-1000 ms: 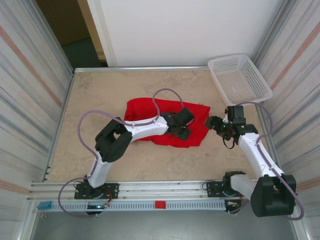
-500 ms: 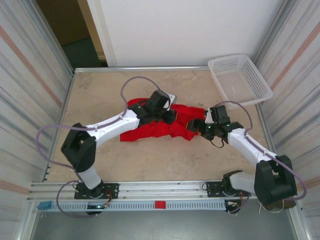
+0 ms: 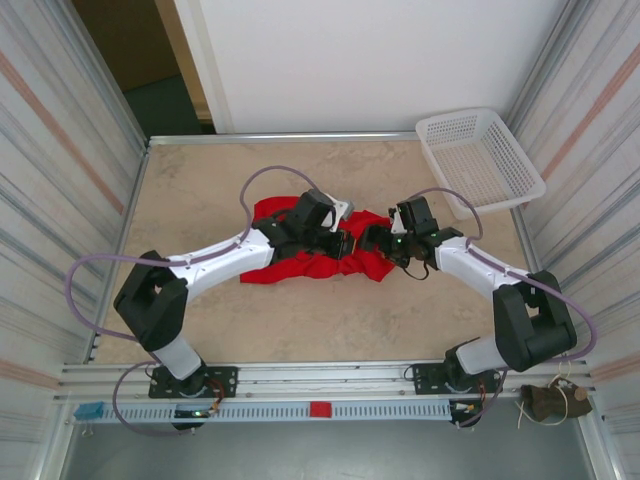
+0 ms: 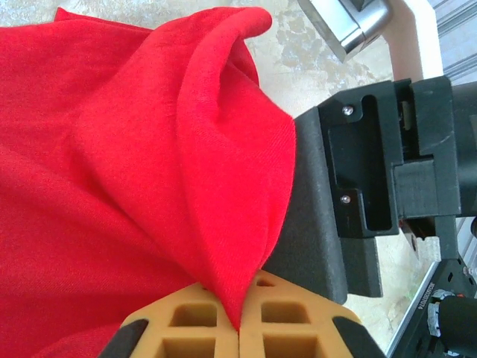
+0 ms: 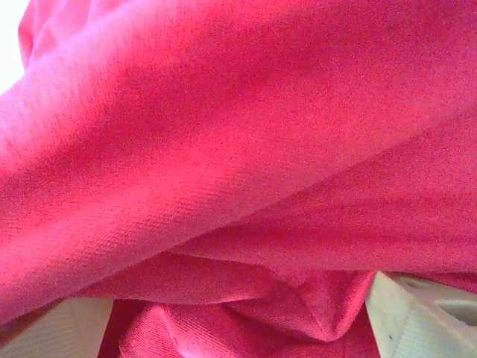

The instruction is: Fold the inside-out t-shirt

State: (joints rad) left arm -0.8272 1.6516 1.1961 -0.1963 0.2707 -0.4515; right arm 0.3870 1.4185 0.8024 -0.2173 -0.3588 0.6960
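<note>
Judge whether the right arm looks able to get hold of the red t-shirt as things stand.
Probably yes: the right claw is open on the t-shirt, red cloth bunched between its fingers, nothing blocking. The left claw pinches a fold nearby.

The red t-shirt (image 5: pixel 238 149) is very close, in big soft folds that slant from the low left up to the right. You can see its fine knit. At the bottom, the right gripper (image 5: pixel 238 332) has its two pale fingers (image 5: pixel 421 317) far apart, one in each corner, with bunched red cloth between them. A small pale patch (image 5: pixel 9 45) sits at the top left.
</note>
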